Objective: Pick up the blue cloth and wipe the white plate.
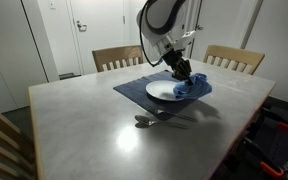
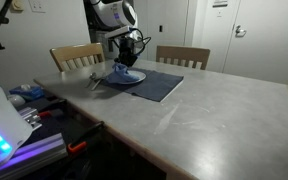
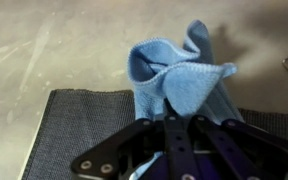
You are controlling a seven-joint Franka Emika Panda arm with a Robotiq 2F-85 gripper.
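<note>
Half done, by my judgement: the claw (image 1: pixel 184 76) is clamped on the blue cloth (image 1: pixel 194 88) at 3 o'clock on the white plate (image 1: pixel 160 91); wiping remains.

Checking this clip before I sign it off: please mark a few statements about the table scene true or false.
1. The round white plate sits on the dark blue placemat. True.
2. A silver metal spoon lies on the grey table, off the placemat. True.
3. The crumpled blue cloth lies beside the spoon. False: it is bunched at the plate's edge.
4. The hand hangs over the spoon. False: it grips the cloth at the plate.
</note>
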